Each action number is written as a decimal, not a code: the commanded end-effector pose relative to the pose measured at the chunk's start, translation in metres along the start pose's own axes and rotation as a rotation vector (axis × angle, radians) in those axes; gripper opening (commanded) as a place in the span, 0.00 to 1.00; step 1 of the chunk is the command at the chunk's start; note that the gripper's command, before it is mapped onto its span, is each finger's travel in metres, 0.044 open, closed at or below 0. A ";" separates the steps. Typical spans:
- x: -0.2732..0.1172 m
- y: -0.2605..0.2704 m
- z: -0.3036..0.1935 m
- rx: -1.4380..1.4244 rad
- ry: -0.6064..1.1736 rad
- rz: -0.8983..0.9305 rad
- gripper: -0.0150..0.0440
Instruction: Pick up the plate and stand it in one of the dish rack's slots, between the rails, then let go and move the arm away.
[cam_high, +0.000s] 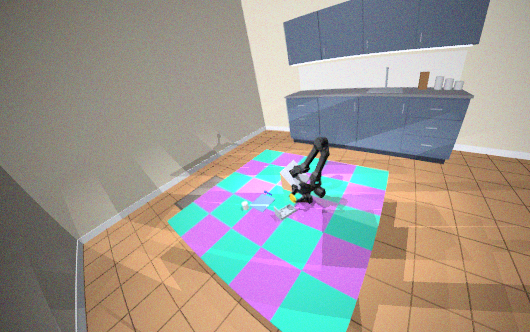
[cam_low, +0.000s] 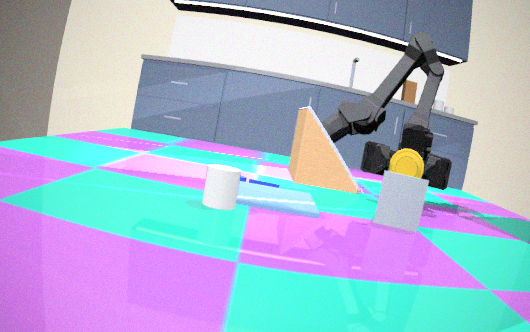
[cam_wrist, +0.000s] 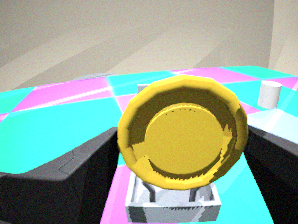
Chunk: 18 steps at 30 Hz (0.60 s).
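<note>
Gripping the yellow plate (cam_wrist: 181, 131) on edge, the jaws are clamped on its rim and hold it upright just above the grey dish rack (cam_wrist: 174, 204), near the middle of the checkered desk (cam_low: 125, 260). A white cup (cam_low: 221, 186) stands well apart, beside a pale flat board (cam_low: 277, 199).

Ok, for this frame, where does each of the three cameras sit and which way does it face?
Top: high in the room, looking down at the checkered mat toward the kitchen cabinets; the whole arm shows.
Exterior: low, near the mat's surface, facing the cabinets; the arm, the gripper and the grey dish rack show.
Wrist: on the arm, looking along the gripper fingers at the upright yellow plate above the rack.
Shared: exterior and wrist both show plate, rack and white cylinder.
</note>
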<state>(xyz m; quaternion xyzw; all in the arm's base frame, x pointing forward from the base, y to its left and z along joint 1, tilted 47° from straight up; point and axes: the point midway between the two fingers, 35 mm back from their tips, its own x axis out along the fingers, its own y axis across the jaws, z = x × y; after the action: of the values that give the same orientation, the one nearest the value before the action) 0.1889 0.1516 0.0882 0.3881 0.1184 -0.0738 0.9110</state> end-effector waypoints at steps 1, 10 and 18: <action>0.005 0.000 -0.006 -0.005 -0.002 -0.003 0.25; 0.016 0.001 -0.014 0.002 -0.001 0.000 0.25; 0.023 0.002 -0.014 0.006 0.000 0.003 0.25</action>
<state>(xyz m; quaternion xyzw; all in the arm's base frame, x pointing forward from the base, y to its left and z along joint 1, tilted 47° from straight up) 0.2077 0.1642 0.0757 0.3954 0.1173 -0.0711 0.9082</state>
